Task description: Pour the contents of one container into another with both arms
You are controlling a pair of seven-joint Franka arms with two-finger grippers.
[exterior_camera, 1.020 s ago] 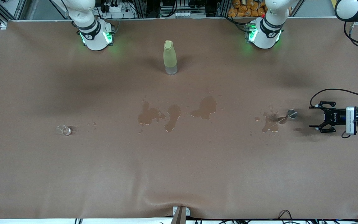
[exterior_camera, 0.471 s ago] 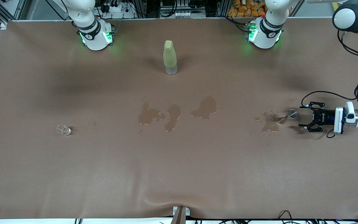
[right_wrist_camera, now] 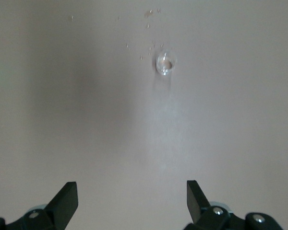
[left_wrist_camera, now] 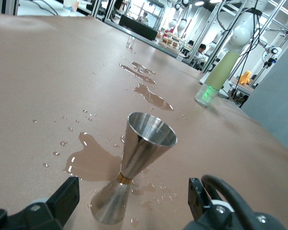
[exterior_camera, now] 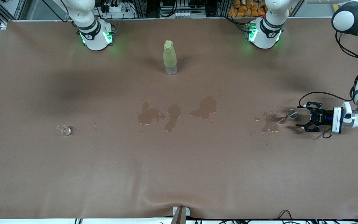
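The tiny clear glass cup [exterior_camera: 64, 129] stands on the brown table toward the right arm's end; the right wrist view shows it [right_wrist_camera: 166, 63] well away from my right gripper [right_wrist_camera: 130, 196], which hangs open and empty over bare table. That gripper is out of the front view. The grey-mouthed stemmed vessel [exterior_camera: 292, 114] stands upright at the edge of a puddle toward the left arm's end. My left gripper [exterior_camera: 300, 116] is low beside it and open, its fingers apart and still short of the vessel, not touching it.
A tall yellow-green bottle [exterior_camera: 170, 57] stands midway between the arm bases. Spilled puddles [exterior_camera: 172, 116] darken the middle of the table, and another puddle [exterior_camera: 270, 123] lies by the stemmed vessel. A table clamp [exterior_camera: 180, 213] sits at the nearest edge.
My left gripper has slid along the table toward the stemmed vessel, closing the gap to it. The cup, bottle and vessel have stayed put.
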